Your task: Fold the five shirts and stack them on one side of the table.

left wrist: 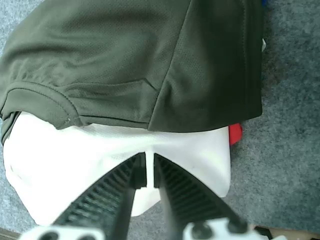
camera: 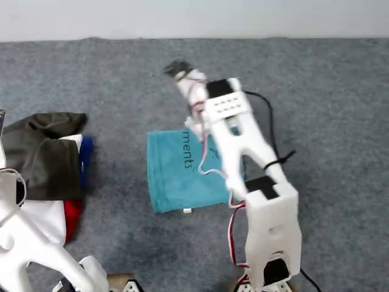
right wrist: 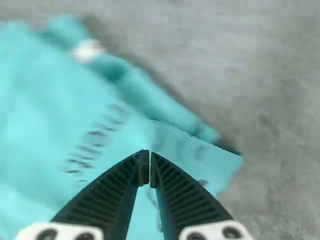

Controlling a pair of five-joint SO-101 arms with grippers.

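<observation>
High view: gray carpeted table (camera: 328, 121). The teal shirt (camera: 173, 176) lies folded flat near the middle. The right arm (camera: 243, 146) stretches over its far corner. At the left edge is a pile: olive shirt (camera: 39, 152) on top, loosely bunched, white shirt (camera: 45, 219) under it and sticking out toward the near edge, red shirt (camera: 72, 214) and blue shirt (camera: 87, 149) showing as slivers along the pile's inner side. The left arm (camera: 24, 243) stands at the near-left corner, beside the pile.

Left wrist view: left gripper (left wrist: 146, 167) is over the white shirt, just short of the olive shirt's hem. Jaws are pressed together, with only a hairline slit between the tips. Cannot tell whether any cloth is caught.

Right wrist view: right gripper (right wrist: 145, 162) is over the teal shirt, near its printed lettering and close to a folded edge, gray table beyond. Jaws are pressed together, nothing visibly between them.
</observation>
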